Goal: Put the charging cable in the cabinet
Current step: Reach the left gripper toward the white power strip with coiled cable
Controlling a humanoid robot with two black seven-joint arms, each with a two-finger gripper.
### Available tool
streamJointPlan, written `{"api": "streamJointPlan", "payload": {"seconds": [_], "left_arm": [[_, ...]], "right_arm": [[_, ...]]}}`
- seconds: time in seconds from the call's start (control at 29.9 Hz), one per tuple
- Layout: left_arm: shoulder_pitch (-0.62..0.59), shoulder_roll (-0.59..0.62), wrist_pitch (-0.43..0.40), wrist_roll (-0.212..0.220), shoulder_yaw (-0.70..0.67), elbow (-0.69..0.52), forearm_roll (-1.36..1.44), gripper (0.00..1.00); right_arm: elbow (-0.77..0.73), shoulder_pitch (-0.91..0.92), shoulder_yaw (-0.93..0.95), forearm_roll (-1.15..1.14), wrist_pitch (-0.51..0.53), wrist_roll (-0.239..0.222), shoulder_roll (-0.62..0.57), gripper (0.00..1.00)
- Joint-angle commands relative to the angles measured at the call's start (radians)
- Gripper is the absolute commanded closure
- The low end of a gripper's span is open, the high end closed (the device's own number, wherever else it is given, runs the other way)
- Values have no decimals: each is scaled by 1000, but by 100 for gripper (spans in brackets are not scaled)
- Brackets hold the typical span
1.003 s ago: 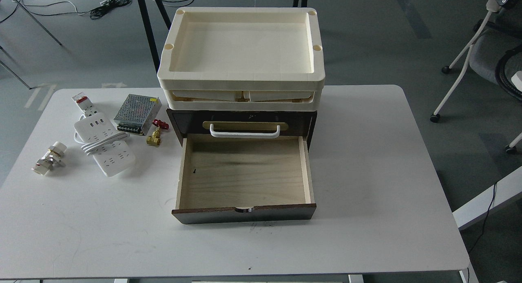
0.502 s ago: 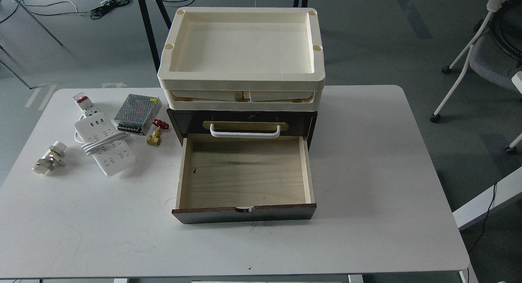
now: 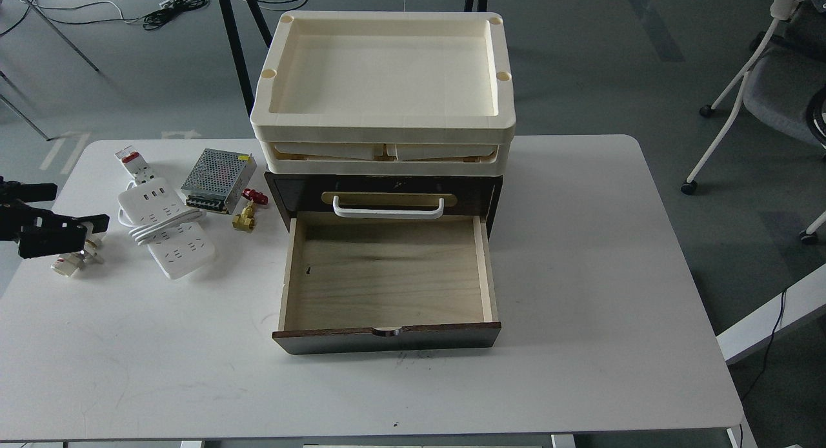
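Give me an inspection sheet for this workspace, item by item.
Surface: white table, bare on the right.
Job's things: charging cable lies left of the cabinet; bottom drawer open and empty.
Clutter: silver perforated box, brass valve, white block with red switch, metal fitting, cream trays on the cabinet.
Grippers: left gripper at the left edge; right not in view.
Cables: black cords on the floor.
Surroundings: chair at right.
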Motion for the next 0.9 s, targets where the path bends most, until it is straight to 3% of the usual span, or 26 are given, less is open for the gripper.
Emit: {"api": "streamJointPlan", "payload": {"seconds": [0.0, 0.13, 0.33, 0.87], "left_arm": [[-30, -128, -11, 0, -1, 81, 93, 1], [-55, -260, -54, 0, 3, 220, 185, 2], [-66, -422, -55, 0, 8, 394, 216, 2], [-55, -649, 0, 0, 108, 681, 225, 20]], "right_arm": [[-19, -56, -1, 0, 47, 0, -6, 0], [-18, -73, -1, 1, 48, 0, -25, 0], [-4, -66, -3, 1, 44, -2, -12, 0], [-4, 6, -10, 0, 42, -2, 26, 0]]}}
